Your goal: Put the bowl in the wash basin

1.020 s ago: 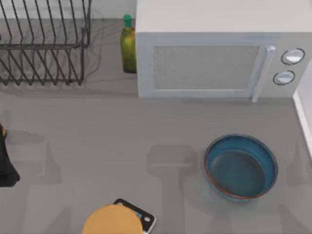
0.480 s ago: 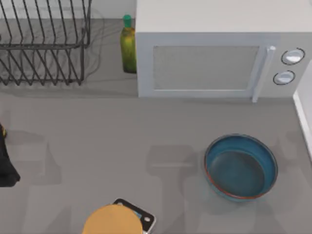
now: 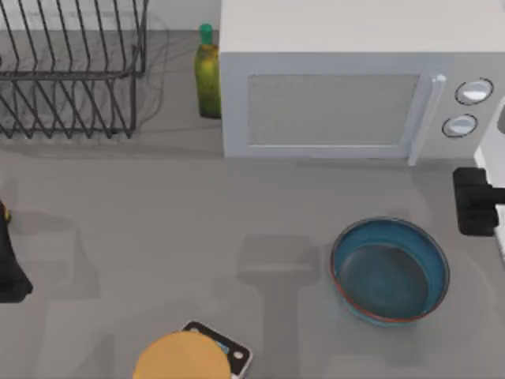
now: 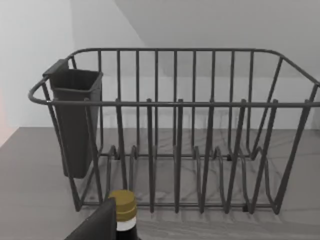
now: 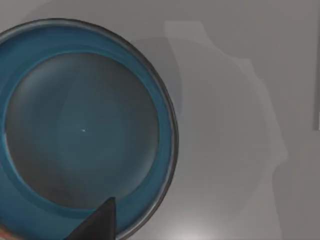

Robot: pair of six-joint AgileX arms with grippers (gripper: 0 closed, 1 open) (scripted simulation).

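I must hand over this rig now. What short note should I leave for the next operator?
Right gripper: at the table's right edge, above and right of the bowl, holding nothing.
Left arm: parked at the left edge.
Bowl: upright on the table, in front of the microwave, empty, untouched.
Wash basin: white edge strip at far right.
Done: nothing. Left: grasp the bowl, carry it into the basin.

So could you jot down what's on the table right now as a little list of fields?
bowl: blue bowl, upright on the table, empty, ungripped
right gripper: right gripper at the table's right edge, above and beside the bowl
left arm: left arm at the left edge
basin: white edge strip at the right
behind: microwave, green bottle, dish rack
front: orange disc
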